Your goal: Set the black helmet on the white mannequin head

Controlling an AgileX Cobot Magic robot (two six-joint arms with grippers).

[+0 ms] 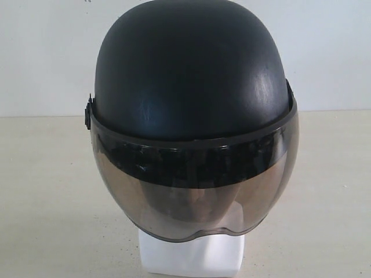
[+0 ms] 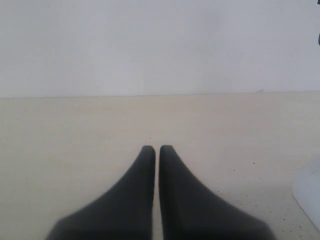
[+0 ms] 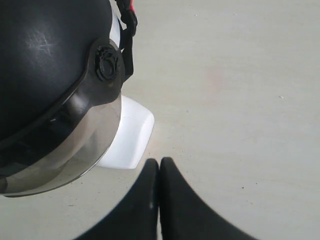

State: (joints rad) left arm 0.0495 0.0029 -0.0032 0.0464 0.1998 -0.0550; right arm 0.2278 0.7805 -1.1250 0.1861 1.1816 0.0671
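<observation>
In the exterior view you see the rounded black helmet (image 1: 191,63) seated on top of the smooth white mannequin head (image 1: 191,258). Its smoky see-through visor (image 1: 191,191) is down over the face, so the features are only a dim shape behind it. Only the blocky neck base shows plainly below the visor's lower edge. The head stands on a pale beige tabletop (image 1: 46,202) in front of a plain white wall (image 1: 46,52). Neither arm appears here.

In the left wrist view, your left pincer (image 2: 156,150) has its two dark fingers together with only a thin slit between them, holding nothing. It hangs over bare tabletop. A white blocky corner (image 2: 309,195) shows at the frame's edge, well apart from the fingertips.

In the right wrist view, your right pincer (image 3: 159,162) is likewise pressed together and empty. Its tips are just beside the white neck base, not touching it. The helmet's shell, the round visor pivot (image 3: 107,62) and a black chin strap (image 3: 127,30) with a red piece fill one side.
</observation>
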